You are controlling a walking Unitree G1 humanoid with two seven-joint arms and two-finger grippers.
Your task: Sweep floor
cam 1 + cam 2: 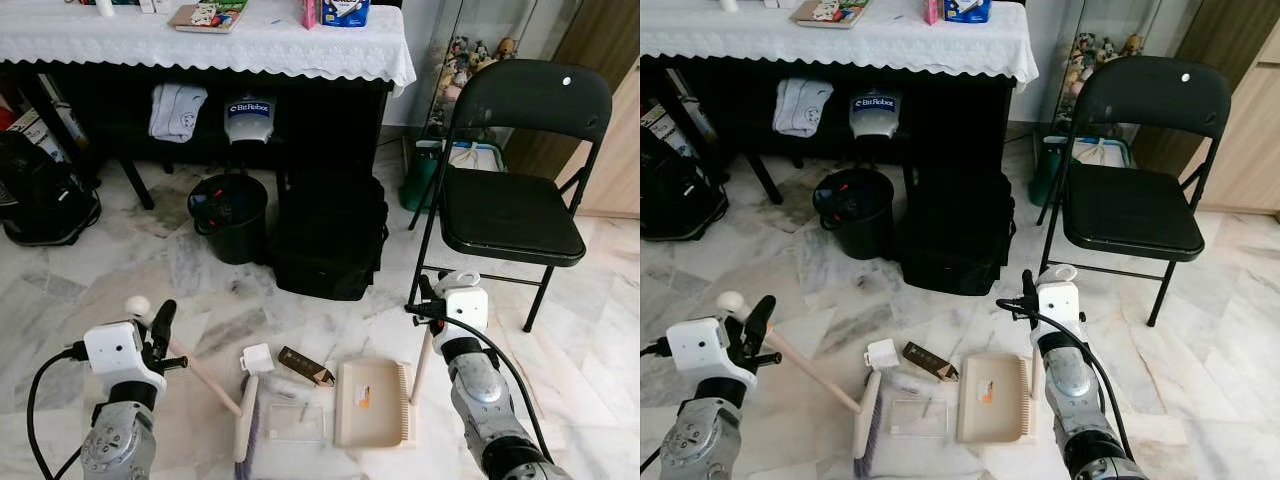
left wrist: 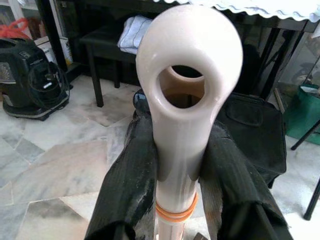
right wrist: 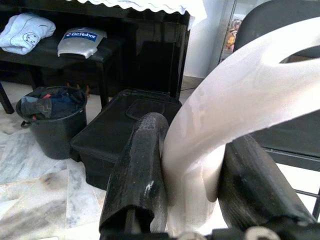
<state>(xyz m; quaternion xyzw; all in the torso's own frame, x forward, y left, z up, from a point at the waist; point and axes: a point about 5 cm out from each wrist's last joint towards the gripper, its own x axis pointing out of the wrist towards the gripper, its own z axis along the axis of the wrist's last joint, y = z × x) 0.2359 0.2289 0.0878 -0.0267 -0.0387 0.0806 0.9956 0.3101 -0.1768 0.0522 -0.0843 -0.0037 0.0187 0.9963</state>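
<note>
The broom [image 1: 243, 425], cream with a looped handle end, rests bristles-down on the marble floor [image 1: 120, 290] just left of the dustpan [image 1: 372, 402], its handle clamped in the left tool [image 2: 175, 165]. The right tool [image 3: 192, 175] is closed on the dustpan's upright handle. Between broom and dustpan lie a clear packet [image 1: 296, 422], a brown wrapper [image 1: 305, 366] and what may be a white scrap [image 1: 257, 358]. A fast sweep could flick these past the dustpan, or the pan could tip in its grip.

Left hand [image 2: 175, 170] and right hand [image 3: 192, 175] (both clamped), raised, forward
</note>
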